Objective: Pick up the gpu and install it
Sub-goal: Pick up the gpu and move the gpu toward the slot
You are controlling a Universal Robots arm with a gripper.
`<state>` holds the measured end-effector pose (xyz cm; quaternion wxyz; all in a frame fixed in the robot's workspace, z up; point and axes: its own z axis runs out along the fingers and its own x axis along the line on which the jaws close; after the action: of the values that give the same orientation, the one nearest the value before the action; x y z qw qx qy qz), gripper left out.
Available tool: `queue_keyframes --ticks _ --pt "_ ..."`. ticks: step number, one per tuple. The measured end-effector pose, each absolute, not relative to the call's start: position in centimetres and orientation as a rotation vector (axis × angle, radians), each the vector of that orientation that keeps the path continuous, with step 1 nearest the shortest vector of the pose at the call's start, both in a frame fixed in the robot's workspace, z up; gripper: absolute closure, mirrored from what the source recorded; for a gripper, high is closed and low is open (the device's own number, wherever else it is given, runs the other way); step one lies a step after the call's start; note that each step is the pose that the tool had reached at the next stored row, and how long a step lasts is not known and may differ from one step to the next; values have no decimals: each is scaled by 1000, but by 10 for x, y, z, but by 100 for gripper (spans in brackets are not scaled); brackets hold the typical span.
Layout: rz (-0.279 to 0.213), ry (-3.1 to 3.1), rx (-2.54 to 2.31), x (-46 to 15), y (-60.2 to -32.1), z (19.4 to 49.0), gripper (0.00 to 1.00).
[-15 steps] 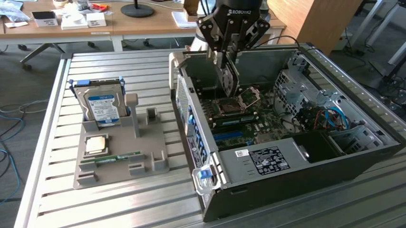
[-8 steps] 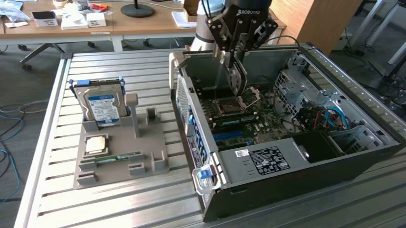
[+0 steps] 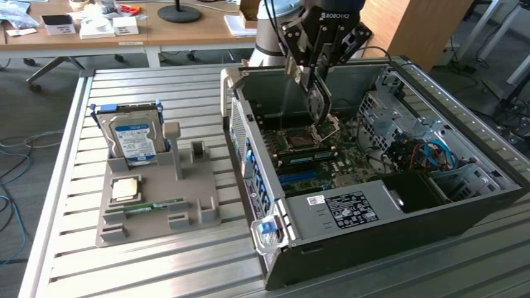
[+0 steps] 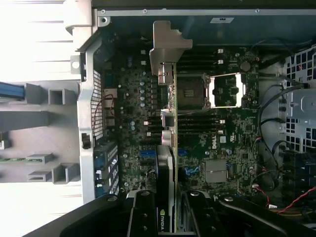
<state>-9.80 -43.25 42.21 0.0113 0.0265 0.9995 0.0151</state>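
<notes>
1. A slatted metal table [image 3: 166, 273] is seen carrying the whole set-up.
2. An open computer case [image 3: 389, 239] is laid on its side toward the exterior view's right, with its motherboard [image 3: 331, 162] exposed upward.
3. The robot arm [image 3: 277, 25] is reached in from the far side, above the case opening.
4. A grey holder [image 3: 145, 223] is set on the table at the exterior view's left, beside the case.
5. The gripper [image 3: 312, 77] is held over the motherboard, and its fingers [image 4: 143, 215] are pinched against the two faces of the gpu.
6. The gpu [image 3: 317, 102] is hung upright below the gripper, over the board and close to the open processor socket [image 3: 296, 138]. Its silver bracket [image 4: 168, 47] is at the end farthest from the fingers. Contact with the board cannot be told.
7. A hard drive [image 3: 135, 139] is stood upright at the holder's far end.
8. A processor chip [image 3: 126, 187] is laid flat in the holder's middle.
9. A green memory stick [image 3: 156, 205] is laid on the holder nearer the viewer than the chip.
</notes>
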Motion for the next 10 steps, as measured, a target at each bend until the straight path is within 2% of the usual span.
queue_keyframes --ticks 10 --pt "47 3118 83 -91 -432 422 73"
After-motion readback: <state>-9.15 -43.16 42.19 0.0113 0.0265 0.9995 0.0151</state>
